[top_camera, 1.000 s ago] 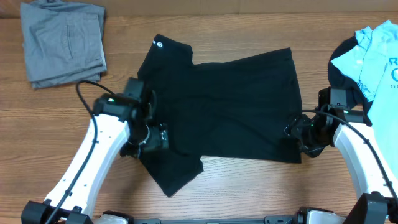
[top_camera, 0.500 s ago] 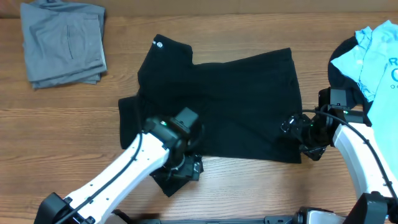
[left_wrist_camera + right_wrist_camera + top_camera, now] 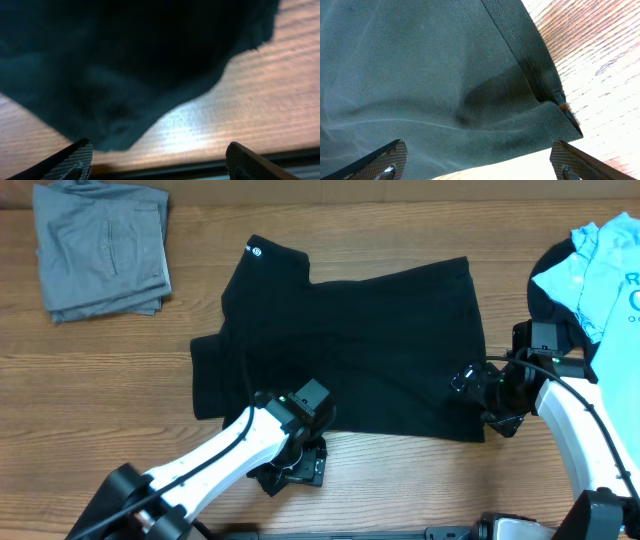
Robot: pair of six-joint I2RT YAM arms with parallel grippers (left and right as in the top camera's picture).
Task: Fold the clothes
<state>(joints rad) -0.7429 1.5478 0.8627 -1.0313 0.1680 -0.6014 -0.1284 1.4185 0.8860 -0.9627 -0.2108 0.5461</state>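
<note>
The black shirt (image 3: 370, 350) lies spread on the wooden table, a white round logo at its top left corner. My left gripper (image 3: 297, 466) hovers open over the shirt's lower front sleeve. In the left wrist view, dark fabric (image 3: 125, 60) ends just ahead of that open gripper (image 3: 160, 165), nothing between its fingers. My right gripper (image 3: 468, 385) stands open at the shirt's right hem. In the right wrist view the hem corner (image 3: 430, 75) lies flat between the spread fingers of that gripper (image 3: 480, 162). Grey trousers (image 3: 100, 250) sit folded at the back left. A light blue T-shirt (image 3: 600, 270) lies at the right edge.
A dark garment (image 3: 550, 285) shows under the blue T-shirt's left side. Bare wood (image 3: 420, 480) runs along the front edge between the two arms. The left arm's white link (image 3: 200, 470) crosses the front left of the table.
My left arm swung from the shirt's left side to its lower front sleeve, leaving the left sleeve spread out. The right gripper's jaws widened at the right hem.
</note>
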